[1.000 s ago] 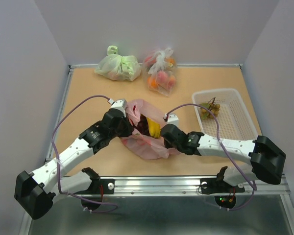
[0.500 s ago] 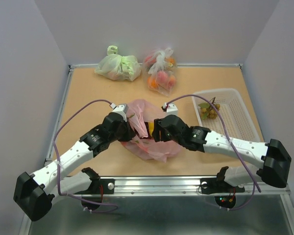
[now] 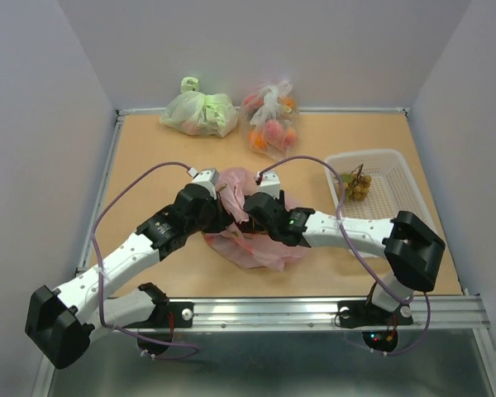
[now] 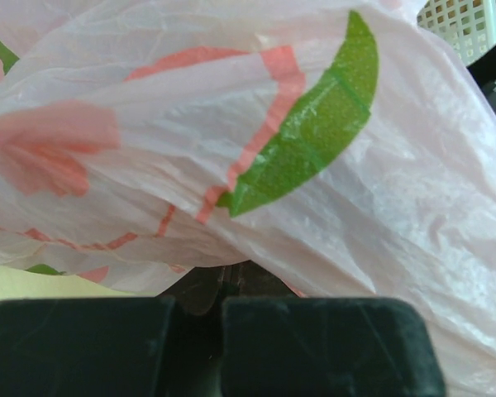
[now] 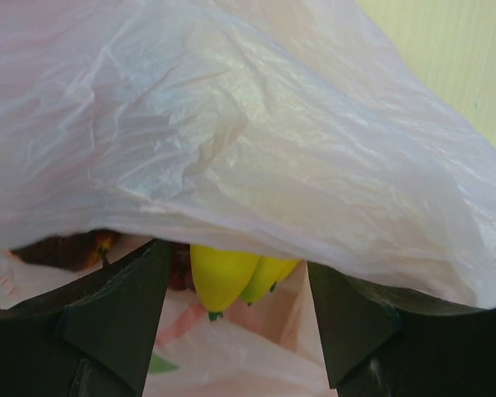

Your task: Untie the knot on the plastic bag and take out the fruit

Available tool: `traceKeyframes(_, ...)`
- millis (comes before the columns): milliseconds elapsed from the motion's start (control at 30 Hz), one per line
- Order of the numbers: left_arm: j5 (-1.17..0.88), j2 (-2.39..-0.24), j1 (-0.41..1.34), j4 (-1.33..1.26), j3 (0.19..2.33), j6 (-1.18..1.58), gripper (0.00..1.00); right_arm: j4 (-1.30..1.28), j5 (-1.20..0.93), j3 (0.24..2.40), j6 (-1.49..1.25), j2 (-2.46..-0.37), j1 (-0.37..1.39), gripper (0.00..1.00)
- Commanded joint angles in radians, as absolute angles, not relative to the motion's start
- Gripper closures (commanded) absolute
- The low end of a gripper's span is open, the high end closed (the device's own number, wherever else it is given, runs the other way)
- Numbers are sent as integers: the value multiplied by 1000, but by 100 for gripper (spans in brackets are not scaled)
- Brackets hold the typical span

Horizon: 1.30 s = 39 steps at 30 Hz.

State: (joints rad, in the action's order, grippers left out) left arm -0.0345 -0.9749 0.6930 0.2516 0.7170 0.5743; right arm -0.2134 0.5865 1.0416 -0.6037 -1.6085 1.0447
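The plastic bag (image 3: 260, 244) lies crumpled at the middle of the worktop (image 3: 149, 157), between the two arms, both of which reach into its top. From above, the arms and the pink film hide the bag's mouth, and no fruit inside can be made out.

The left pincer (image 3: 223, 207) sits against the bag's left edge. In its wrist camera, film printed with a green leaf shape and red lines fills nearly the whole view. The dark fingers (image 4: 314, 347) are cut off at the bottom and drawn together to a narrow slit, with film gathered over it.

The right pincer (image 3: 250, 207) is spread wide under a drooping sheet of film. A banana (image 5: 223, 277) shows between its fingers, untouched, its upper part covered. A dark mass (image 5: 62, 246) to the left is too shadowed to identify.

A second ago the bag gaped open from above, with the banana and dark fruit in plain view and the right pincer at its lower right. Since then that pincer has pushed left into the mouth, and its elbow has swung in from the far right.

A bunch of grapes (image 3: 355, 184) rests unmoved in the white basket (image 3: 397, 203).
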Motion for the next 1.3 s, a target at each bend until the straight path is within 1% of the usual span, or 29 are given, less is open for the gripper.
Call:
traceKeyframes(0,-49,-977,699,222,755,572,100,-111,695,1123,-584,-1630,1025,28)
traceKeyframes(233,-48,-985,699,219,739,578,100,-28,615,1144,-535,-1723,970,29)
traceKeyframes(300,-46,-991,699,216,741,586,100,-26,606,1154,-531,-1746,966,31)
traceKeyframes(367,-31,-994,699,213,742,594,100,-23,585,1161,-522,-1752,968,40)
traceKeyframes(400,-23,-993,699,213,745,594,100,-23,577,1160,-523,-1746,966,46)
traceKeyframes(433,-9,-997,699,216,747,595,100,-23,562,1154,-515,-1717,966,61)
traceKeyframes(467,-8,-999,699,221,755,597,100,-23,554,1147,-511,-1697,968,69)
traceKeyframes(500,42,-1002,699,224,759,595,100,-23,543,1134,-491,-1674,968,79)
traceKeyframes(567,58,-1015,701,229,768,586,100,-23,528,1112,-462,-1617,966,88)
traceKeyframes(600,73,-1022,700,235,785,583,100,-28,502,1103,-428,-1552,966,94)
traceKeyframes(633,83,-1028,699,239,795,580,100,-29,502,1089,-428,-1519,966,96)
traceKeyframes(700,110,-1045,696,250,825,571,100,-52,445,1060,-379,-1432,968,99)
traceKeyframes(1033,189,-1072,637,316,976,512,100,-195,249,931,-322,-1208,968,99)
traceKeyframes(1267,176,-1091,607,314,1002,511,100,-227,271,896,-351,-1089,966,99)
